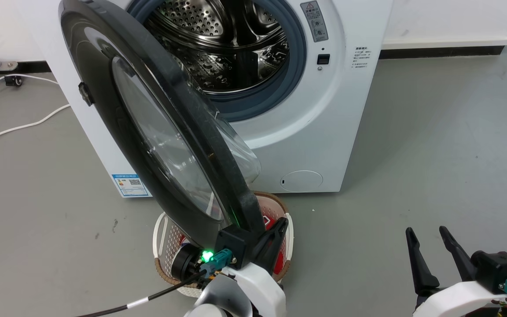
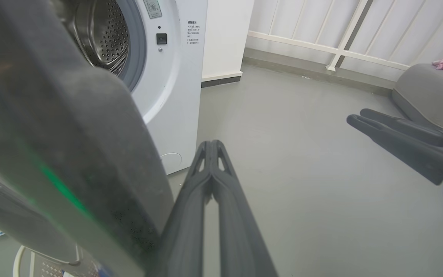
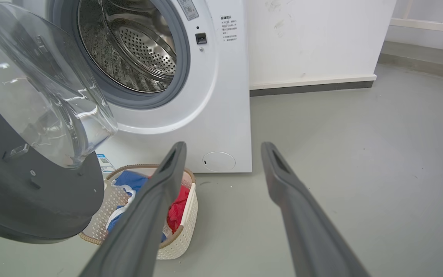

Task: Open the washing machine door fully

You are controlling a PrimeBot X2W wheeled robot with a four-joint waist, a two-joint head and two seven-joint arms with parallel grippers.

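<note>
The white washing machine [image 1: 346,110] [image 2: 175,100] [image 3: 227,115] stands with its steel drum [image 1: 222,39] exposed. The glossy black washing machine door [image 1: 104,88] [image 2: 71,134] [image 3: 33,200] is swung about halfway out to the left, and its clear glass bowl [image 3: 44,96] bulges toward the drum. My left gripper [image 1: 282,222] [image 2: 212,144] is shut with nothing between its fingers. It rests against the inner side of the door's lower rim. My right gripper [image 1: 426,231] [image 3: 224,148] [image 2: 354,117] hangs open over the bare floor at the lower right, apart from the door.
A white woven laundry basket [image 1: 163,240] [image 3: 185,231] with red and blue clothes sits on the floor right under the door's lower edge. White cables [image 1: 16,127] trail on the floor at the left. A grey cushion-like seat [image 2: 429,92] lies off to the right.
</note>
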